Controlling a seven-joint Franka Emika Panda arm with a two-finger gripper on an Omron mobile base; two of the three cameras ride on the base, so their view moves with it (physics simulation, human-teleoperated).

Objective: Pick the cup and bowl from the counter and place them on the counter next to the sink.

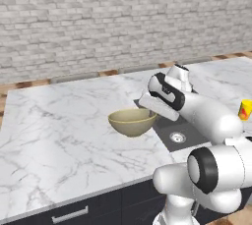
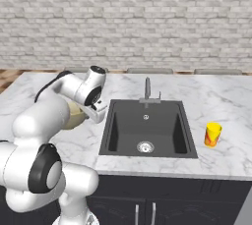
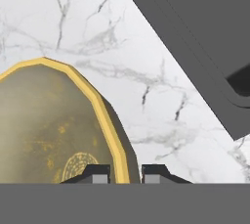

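The hand (image 3: 125, 171) straddles the bowl (image 1: 131, 122) rim, fingers narrowly apart, beside the sink (image 2: 146, 128); the cup (image 2: 212, 134) already stands on the surface (image 1: 59, 121) opposite.

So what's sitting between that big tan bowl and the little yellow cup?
The sink lies between them. In the right base view the bowl sits on the counter at its left edge, and the cup stands on its right.
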